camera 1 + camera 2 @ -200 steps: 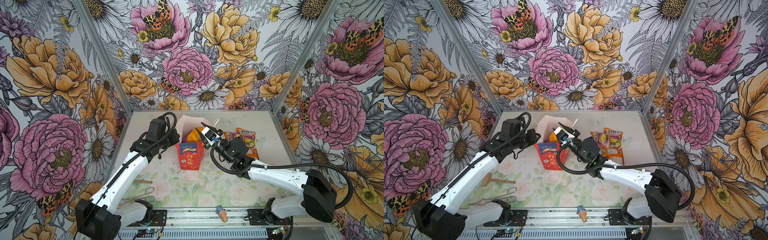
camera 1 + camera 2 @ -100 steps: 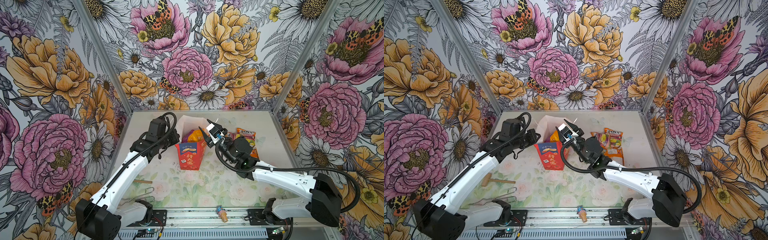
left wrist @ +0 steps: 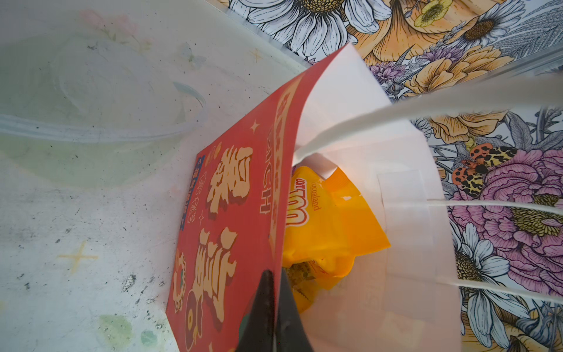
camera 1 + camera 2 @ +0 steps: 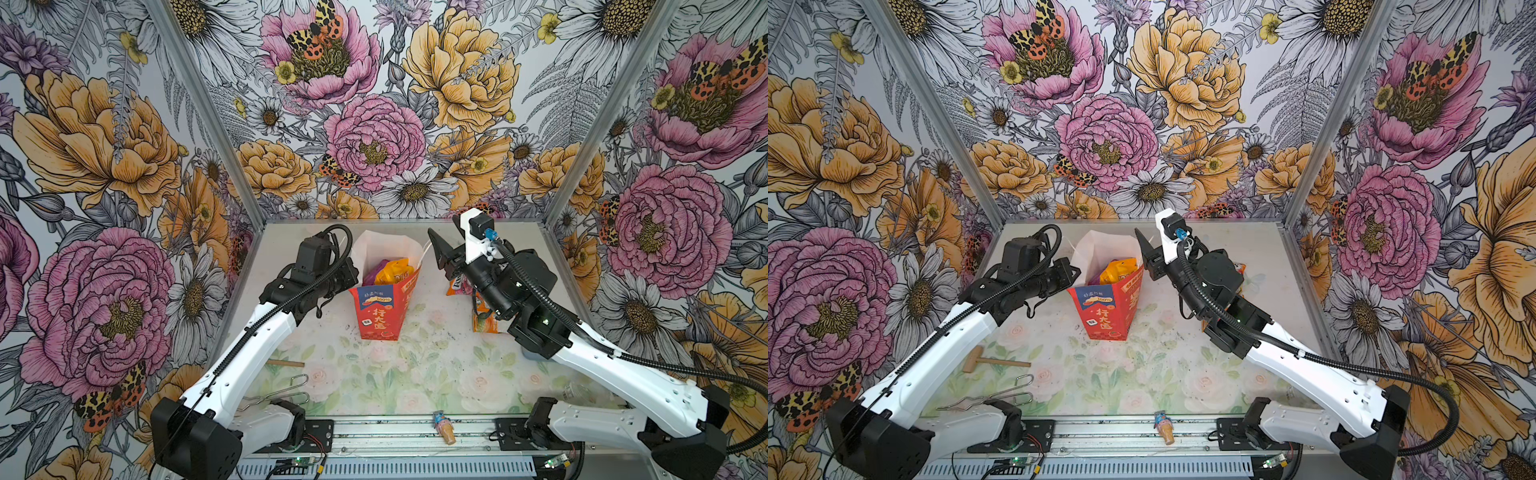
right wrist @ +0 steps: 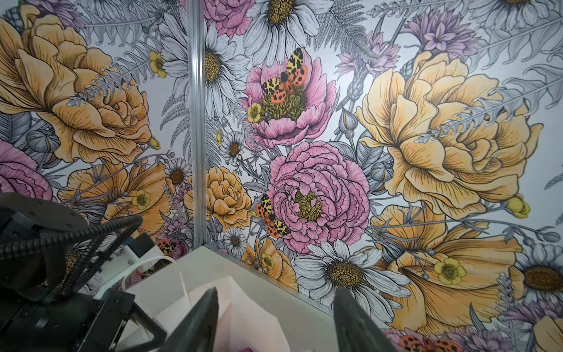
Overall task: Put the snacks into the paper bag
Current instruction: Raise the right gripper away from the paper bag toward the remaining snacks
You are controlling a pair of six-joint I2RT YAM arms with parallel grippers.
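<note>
I have the left gripper [image 3: 274,275] pinched tight on the rim of the paper bag [image 4: 380,309], on its red wall at the 9 o'clock side, one finger inside and one outside. That holds the mouth open. The bag stands upright a little toward 12 o'clock from the table's middle.

The right gripper [image 5: 277,294] hangs in the air at the bag's 3 o'clock, its fingers well apart with nothing between them.

In the bag, a yellow-orange packet [image 3: 332,225] printed "cocoaland" lies on top, and a purple packet [image 4: 375,272] shows at its 9 o'clock. I cannot tell what lies under them.

An orange packet [image 4: 484,322] lies on the table at the bag's 3 o'clock, and a second packet [image 4: 456,286] just beside it, both partly hidden under my right arm.

I judge the task partly done, with the next pick still to come. I need to bring the right gripper down over one of those packets and close firmly, since glossy film slips, while the left pinch stays steady.
</note>
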